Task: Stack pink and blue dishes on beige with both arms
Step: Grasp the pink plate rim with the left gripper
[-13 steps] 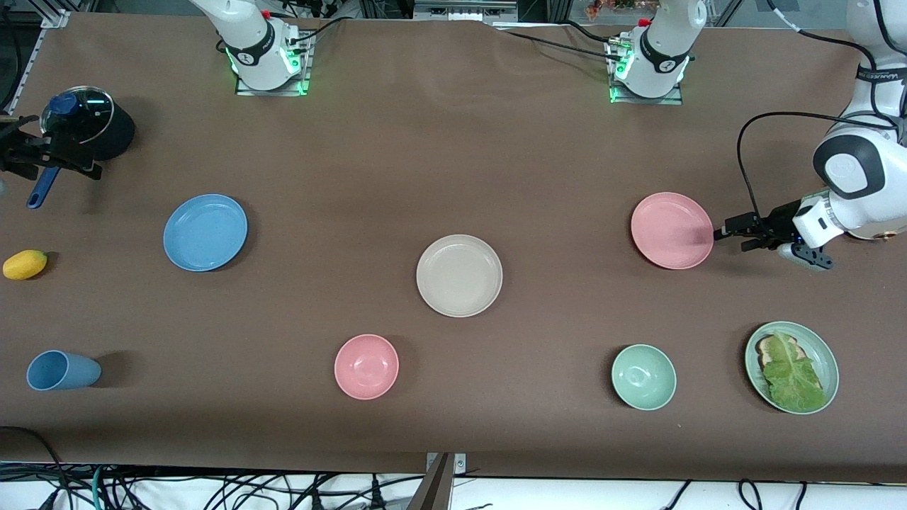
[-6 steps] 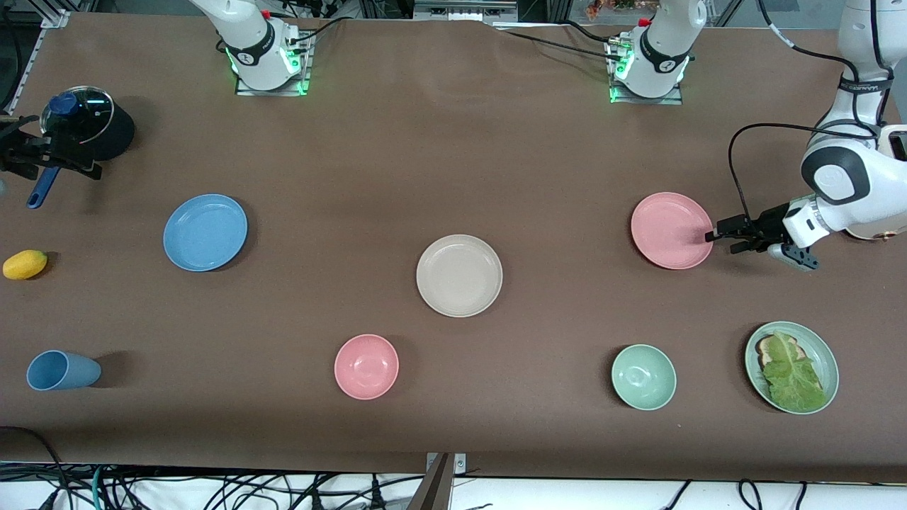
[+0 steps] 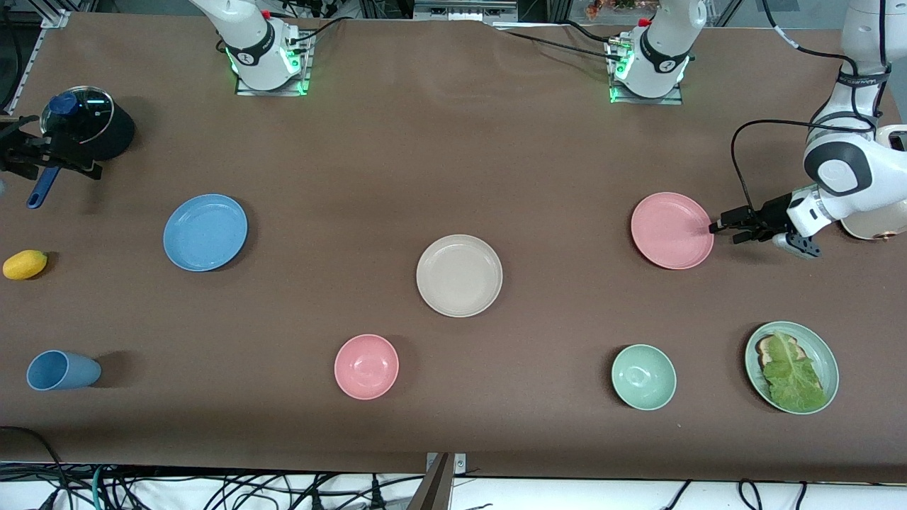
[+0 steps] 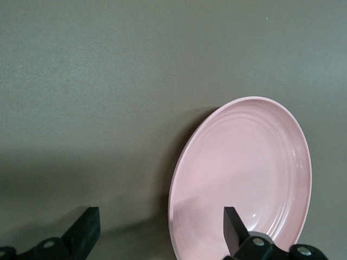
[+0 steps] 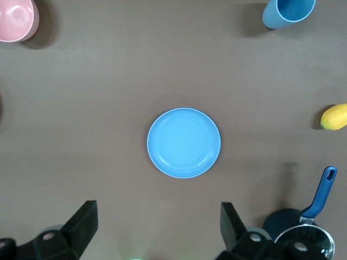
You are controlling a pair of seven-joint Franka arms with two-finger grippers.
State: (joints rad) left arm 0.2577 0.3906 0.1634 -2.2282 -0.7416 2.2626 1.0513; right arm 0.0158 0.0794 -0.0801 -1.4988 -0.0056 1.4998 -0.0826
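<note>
A pink bowl (image 3: 366, 366) sits near the desk (image 3: 439, 156) edge closest to the front camera. A green bowl (image 3: 643, 377) sits along that same edge, with a green plate (image 3: 827, 368) beside it holding a leaf (image 3: 790, 375) on toast (image 3: 765, 346). At the right arm's end are a blue cup (image 3: 60, 370) standing upright, a lemon (image 3: 25, 264), and a black pot (image 3: 88, 131) with a glass lid and blue handle.
</note>
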